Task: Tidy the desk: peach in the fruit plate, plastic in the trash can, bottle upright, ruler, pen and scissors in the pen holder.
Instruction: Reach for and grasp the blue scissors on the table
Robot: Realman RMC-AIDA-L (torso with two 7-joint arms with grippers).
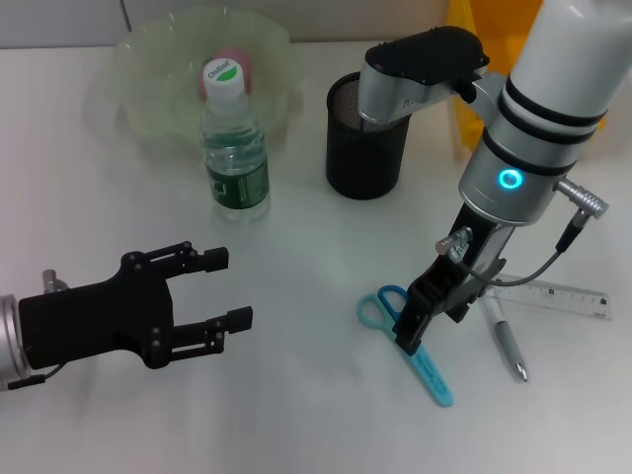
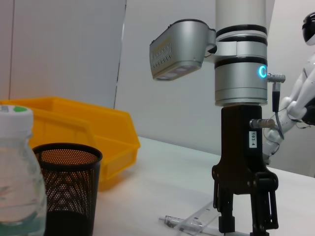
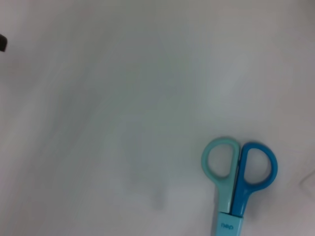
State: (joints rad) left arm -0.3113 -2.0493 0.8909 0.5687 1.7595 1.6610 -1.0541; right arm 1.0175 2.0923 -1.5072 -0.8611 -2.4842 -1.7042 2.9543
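The right arm's black gripper (image 1: pixel 427 314) stands just above the blue-handled scissors in their light-blue sheath (image 1: pixel 415 348) on the white desk (image 1: pixel 296 395), jaws open and holding nothing. A clear plastic ruler (image 1: pixel 553 294) and a silver pen (image 1: pixel 507 341) lie just beside. The left gripper (image 1: pixel 229 288) hovers open, well apart. A clear water bottle (image 1: pixel 233 148) stands upright beside the black mesh pen holder (image 1: pixel 365 138), and a pink peach (image 1: pixel 240 65) rests in the translucent green fruit plate (image 1: pixel 148 69).

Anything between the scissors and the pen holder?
Nothing visible. The right gripper is down over the scissors, and bare table lies between them and the pen holder. The pen and ruler lie off to the robot's right, the bottle to its left.
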